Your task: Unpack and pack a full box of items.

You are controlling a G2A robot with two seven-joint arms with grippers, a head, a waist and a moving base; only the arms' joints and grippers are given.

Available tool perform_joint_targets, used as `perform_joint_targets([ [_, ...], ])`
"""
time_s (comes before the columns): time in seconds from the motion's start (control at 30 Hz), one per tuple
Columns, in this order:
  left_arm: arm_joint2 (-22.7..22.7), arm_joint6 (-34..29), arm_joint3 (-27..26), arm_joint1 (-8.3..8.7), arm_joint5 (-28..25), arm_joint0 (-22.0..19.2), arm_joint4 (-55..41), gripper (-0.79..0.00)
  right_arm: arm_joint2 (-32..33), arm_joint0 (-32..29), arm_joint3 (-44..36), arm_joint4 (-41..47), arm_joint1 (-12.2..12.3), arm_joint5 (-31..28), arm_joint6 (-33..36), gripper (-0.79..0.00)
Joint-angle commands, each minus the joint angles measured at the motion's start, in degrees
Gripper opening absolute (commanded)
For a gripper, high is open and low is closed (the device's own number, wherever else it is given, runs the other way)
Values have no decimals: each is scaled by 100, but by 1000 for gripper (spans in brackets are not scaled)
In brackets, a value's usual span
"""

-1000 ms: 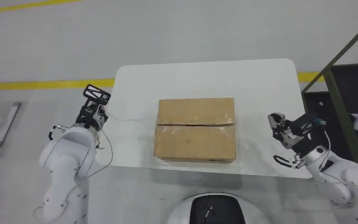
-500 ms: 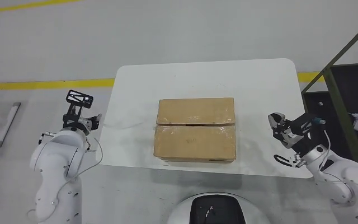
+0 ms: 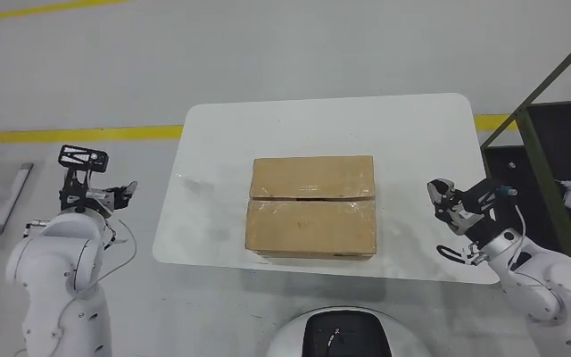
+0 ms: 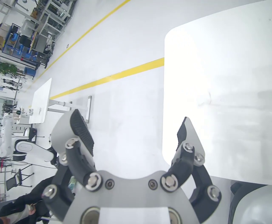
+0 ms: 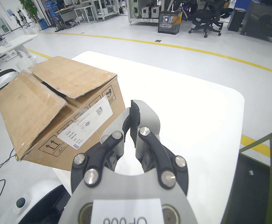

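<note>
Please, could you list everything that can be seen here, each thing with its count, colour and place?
cardboard box: one, brown, middle of the table, top flaps folded down.
table: one, white, under the box.
floor lines: two, yellow, one passing under the table, one farther off.
metal frame: one, dark green, beside the table's right end.
office chairs: several, black, in the room behind.
left gripper: one, grey and black, over the floor off the table's left edge, fingers open.
right gripper: one, grey and black, over the table's right part, apart from the box, fingers shut.
</note>
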Motion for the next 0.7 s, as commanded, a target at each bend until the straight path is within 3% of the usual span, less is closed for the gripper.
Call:
perform_joint_targets([
  [0.0, 86, 5, -124, 10, -69, 46, 132, 0, 1, 6, 8, 1, 1, -4, -3, -785],
  [0.1, 388, 78, -250, -9, -145, 61, -125, 0, 25, 11, 12, -8, 5, -5, -4, -785],
  [0.3, 1658, 226, -538, -112, -179, -97, -725, 0, 112, -23, 46, -12, 14, -6, -24, -785],
  [0.67, 4106, 522, 12, -441, -390, -1495, -1338, 0, 241, -195, 4, -19, 21, 46, -86, -785],
])
